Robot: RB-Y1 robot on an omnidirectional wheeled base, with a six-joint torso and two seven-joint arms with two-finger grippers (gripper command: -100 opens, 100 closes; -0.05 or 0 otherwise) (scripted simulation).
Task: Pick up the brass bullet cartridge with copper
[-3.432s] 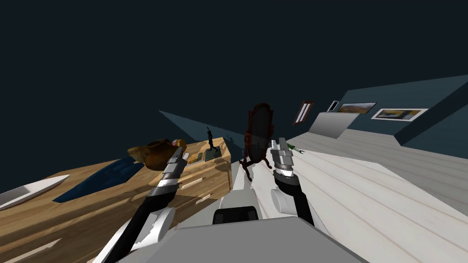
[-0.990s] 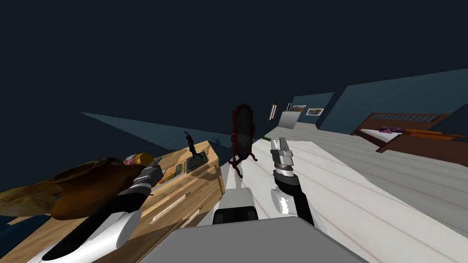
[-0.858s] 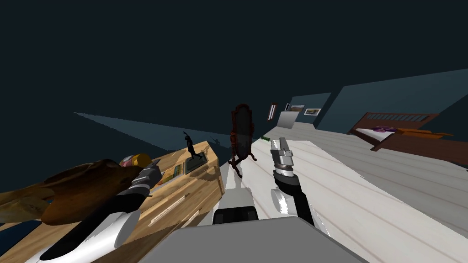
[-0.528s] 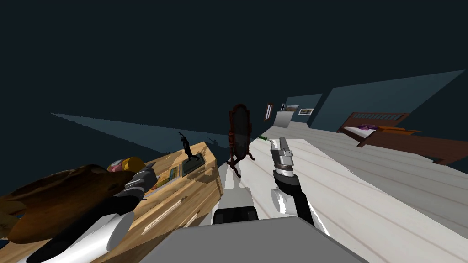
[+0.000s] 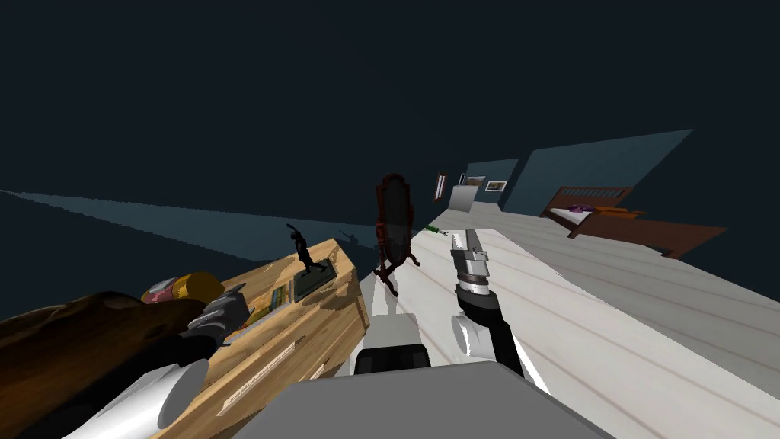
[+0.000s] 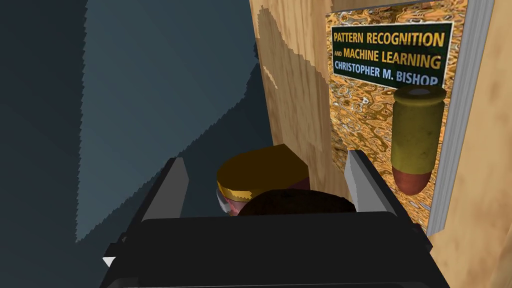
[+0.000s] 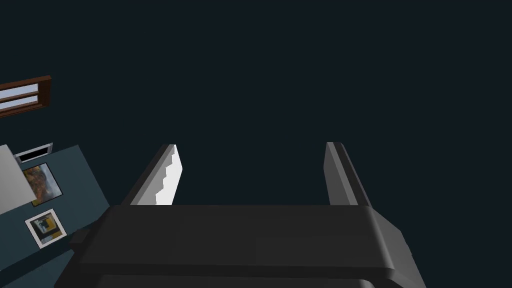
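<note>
Approach step: left gripper (image 5: 221, 309), lower left of the head view, fingers spread and empty over the table (image 5: 305, 343), aimed at a yellow-lidded jar (image 6: 262, 172). The brass cartridge (image 6: 416, 137) lies on a book (image 6: 385, 107) just outside one finger. Next move, as judged: a sideways shift to bracket the cartridge before closing; right gripper (image 5: 468, 242), mid-frame, idle, fingers spread. Versus earlier frames: my own turn has slid the table toward the lower left, the left arm has reached further along it, and a bed (image 5: 609, 217) has entered at right.
</note>
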